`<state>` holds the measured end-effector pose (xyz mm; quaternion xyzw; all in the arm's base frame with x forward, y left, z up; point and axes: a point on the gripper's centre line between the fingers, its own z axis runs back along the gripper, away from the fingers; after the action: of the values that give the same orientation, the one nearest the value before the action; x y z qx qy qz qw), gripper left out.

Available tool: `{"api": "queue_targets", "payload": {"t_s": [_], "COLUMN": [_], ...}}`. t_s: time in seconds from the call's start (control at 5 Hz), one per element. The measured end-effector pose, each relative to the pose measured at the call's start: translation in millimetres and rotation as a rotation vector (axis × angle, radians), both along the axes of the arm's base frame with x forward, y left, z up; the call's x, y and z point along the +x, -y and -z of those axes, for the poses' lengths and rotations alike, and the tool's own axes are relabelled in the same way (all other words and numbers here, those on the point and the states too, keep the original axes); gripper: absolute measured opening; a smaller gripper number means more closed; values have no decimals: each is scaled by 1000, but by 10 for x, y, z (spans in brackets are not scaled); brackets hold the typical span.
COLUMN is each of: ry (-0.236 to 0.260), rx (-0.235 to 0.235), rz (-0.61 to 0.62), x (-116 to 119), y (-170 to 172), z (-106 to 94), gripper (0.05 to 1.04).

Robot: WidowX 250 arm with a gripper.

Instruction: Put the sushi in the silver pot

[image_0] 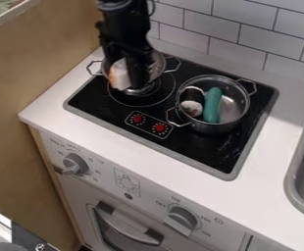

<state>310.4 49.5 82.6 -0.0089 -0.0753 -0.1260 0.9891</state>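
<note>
Toy kitchen, far L of ctr: the robot's black gripper [127, 80] hangs over the left pot [158, 66], its jaws closed on a white-and-orange piece of sushi [120, 75], parted abt. as wide as the piece. The sushi is tilted near upright, over the pot's near L part; whether it touches the metal, can't tell. The left pot, silver w/ angular wire handles L & R, stands at the far L of the black cooktop [200, 150], partly hidden by the gripper.

Just to the R & nearer, the right pot [216, 129], also silver, w/ one handle at its far R & one at its near L. Inside: a long teal item [212, 105], lying near-to-far, w/ a dark-&-white item [192, 108] just L of it; exact type of each, can't tell. Two red dials [148, 123] sit on the cooktop's near L part, side by side in an outlined panel.

The cooktop is set in a white counter [109, 139], w/ a gray sink [294, 184] at R. White tiles [240, 24] run along the far side; a tan panel [37, 68] stands at L. On the near front: L gray knob [75, 164], R gray knob [181, 220] & an oven handle [125, 228] btwn., lower down.
</note>
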Motion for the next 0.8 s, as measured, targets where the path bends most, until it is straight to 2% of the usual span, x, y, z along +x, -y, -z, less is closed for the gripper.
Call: {"api": "queue_targets", "payload": {"t_s": [0.4, 0.8], "ry": [-23, -38], "rx": [-1, -9], "rz": [-168, -328], "x": [183, 388], "y": [367, 728], "z": [-103, -111], "gripper": [610, 610]}}
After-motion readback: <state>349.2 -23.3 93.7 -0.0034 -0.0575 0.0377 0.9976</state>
